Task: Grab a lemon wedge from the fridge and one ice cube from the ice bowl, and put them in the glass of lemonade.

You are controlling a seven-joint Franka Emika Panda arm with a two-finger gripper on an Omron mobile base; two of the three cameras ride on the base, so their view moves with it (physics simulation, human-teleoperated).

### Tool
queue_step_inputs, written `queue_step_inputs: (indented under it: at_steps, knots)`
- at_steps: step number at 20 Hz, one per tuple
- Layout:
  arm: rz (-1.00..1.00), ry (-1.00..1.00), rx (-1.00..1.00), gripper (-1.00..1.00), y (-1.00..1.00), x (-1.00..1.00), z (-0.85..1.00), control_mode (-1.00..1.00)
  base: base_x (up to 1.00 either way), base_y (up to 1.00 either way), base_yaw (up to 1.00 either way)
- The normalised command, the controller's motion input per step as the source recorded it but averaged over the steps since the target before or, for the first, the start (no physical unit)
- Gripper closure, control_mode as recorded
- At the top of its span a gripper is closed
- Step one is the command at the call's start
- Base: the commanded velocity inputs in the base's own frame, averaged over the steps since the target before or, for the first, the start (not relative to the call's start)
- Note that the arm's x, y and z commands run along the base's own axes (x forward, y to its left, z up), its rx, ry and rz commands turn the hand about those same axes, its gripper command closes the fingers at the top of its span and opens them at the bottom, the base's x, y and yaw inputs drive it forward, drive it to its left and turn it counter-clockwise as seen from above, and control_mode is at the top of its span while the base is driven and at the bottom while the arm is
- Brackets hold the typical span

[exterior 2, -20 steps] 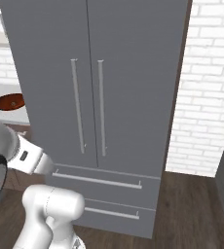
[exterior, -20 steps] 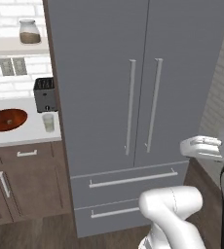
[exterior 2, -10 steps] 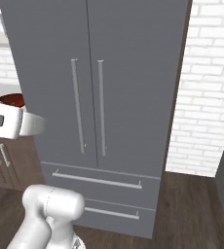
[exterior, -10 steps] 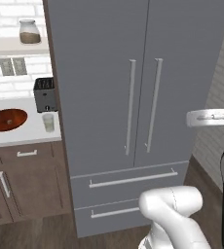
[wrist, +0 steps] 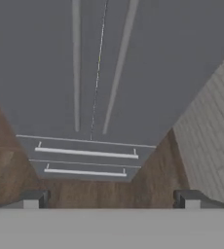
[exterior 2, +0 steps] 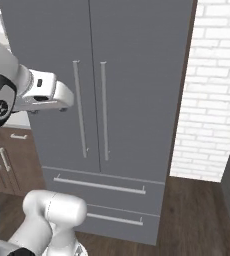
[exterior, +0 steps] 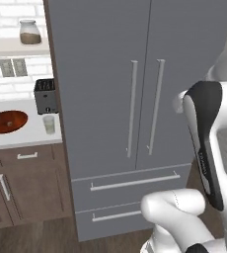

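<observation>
The grey two-door fridge (exterior: 110,74) stands straight ahead with both doors shut, so the lemon wedge is hidden. On the white counter to its left sit the reddish-brown ice bowl (exterior: 7,121) and the small glass of lemonade (exterior: 49,124). A small ice cube can be made out in the bowl. My arm (exterior: 204,148) rises at the right, and its white hand (exterior 2: 47,92) hovers in front of the left door, short of the handles (exterior 2: 78,107). In the hand view my gripper (wrist: 111,198) is open and empty, looking down the doors to the drawers.
A dark toaster (exterior: 46,95) stands against the fridge's left side, behind the glass. A jar (exterior: 29,31) sits on a shelf above. Brown cabinets (exterior: 21,183) fill the space under the counter. A white brick wall (exterior 2: 217,100) borders the fridge on the right, above wood floor (exterior 2: 197,215).
The arm has lifted and swung its hand up in front of the fridge doors. Its forearm now covers the right of the left base view. The doors stay shut and the gripper open.
</observation>
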Motion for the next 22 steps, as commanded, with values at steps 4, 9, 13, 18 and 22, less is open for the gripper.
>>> queue_step_inputs:
  at_steps: [4, 9, 13, 18, 22]
  knots:
    - [0.0, 0.14, 0.0, -1.0, -0.57, 1.0, -0.53, -1.0, 0.0, 0.0, 0.0]
    - [0.0, 0.01, 0.05, -1.0, -0.09, 1.0, -0.45, -1.0, 0.0, 0.0, 0.0]
    - [0.0, -0.03, 0.09, -1.0, 0.0, 0.93, -0.11, -1.0, 0.0, 0.0, 0.0]
    - [-0.07, -0.12, 0.03, -1.0, -0.06, 0.24, 0.15, -1.0, 0.0, 0.0, 0.0]
    - [-0.05, -0.18, 0.0, -1.0, 0.0, 0.0, 0.11, -1.0, 0.0, 0.0, 0.0]
